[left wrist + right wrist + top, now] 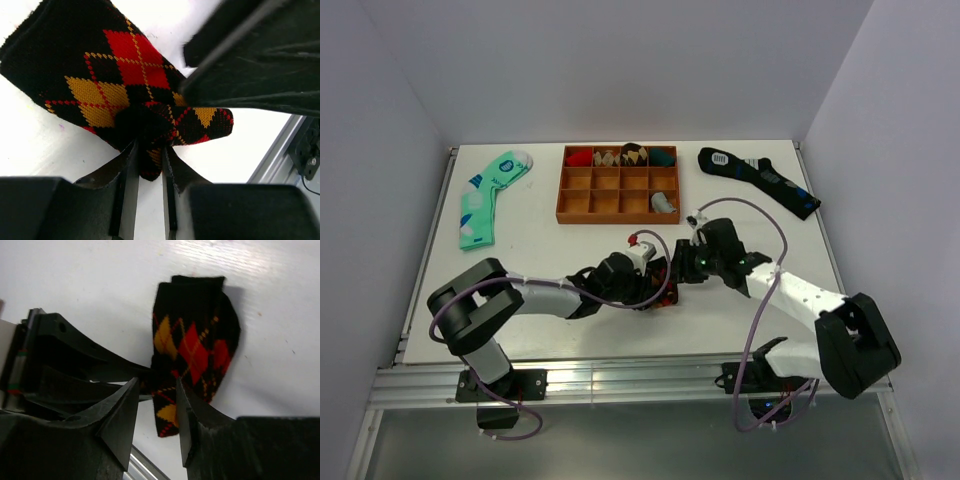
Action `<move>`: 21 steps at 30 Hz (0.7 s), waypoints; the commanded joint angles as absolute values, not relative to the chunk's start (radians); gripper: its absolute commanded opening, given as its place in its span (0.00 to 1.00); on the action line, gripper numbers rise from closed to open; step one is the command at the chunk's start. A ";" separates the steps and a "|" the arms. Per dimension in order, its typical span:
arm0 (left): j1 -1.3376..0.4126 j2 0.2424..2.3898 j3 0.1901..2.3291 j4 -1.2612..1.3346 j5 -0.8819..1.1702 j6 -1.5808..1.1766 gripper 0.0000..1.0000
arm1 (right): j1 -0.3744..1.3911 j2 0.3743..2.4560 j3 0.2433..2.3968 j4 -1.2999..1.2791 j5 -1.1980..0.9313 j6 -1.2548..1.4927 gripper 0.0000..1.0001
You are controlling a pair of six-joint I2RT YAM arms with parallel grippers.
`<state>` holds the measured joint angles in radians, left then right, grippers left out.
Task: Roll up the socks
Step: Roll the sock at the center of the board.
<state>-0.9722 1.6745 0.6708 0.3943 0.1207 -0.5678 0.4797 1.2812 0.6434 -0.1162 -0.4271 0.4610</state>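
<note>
Left hand pinches sock, arm low.

No legible text on any of my cams. Left of the wooden tray, the mint green sock has a dark round logo with white strokes, too small to read. Right of the tray, the dark navy sock carries a white patch with faint lines, also illegible.
</note>
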 commanded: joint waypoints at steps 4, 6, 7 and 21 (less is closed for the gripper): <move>-0.976 1.741 0.666 0.026 0.186 -0.572 0.00 | 0.437 1.146 0.540 0.050 -0.336 0.555 0.44; -0.976 1.740 0.679 -0.017 0.190 -0.571 0.00 | 0.434 1.100 0.503 0.075 -0.354 0.557 0.44; -0.976 1.740 0.695 -0.035 0.190 -0.565 0.00 | 0.433 1.079 0.482 0.124 -0.360 0.563 0.44; -0.877 1.689 0.762 -0.251 0.285 -0.509 0.00 | 0.494 0.850 0.118 0.560 -0.364 0.604 0.47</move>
<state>-0.9005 1.6642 0.8055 0.0353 0.2749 -0.5606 0.4557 0.8799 0.1402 0.4019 -0.3851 0.6071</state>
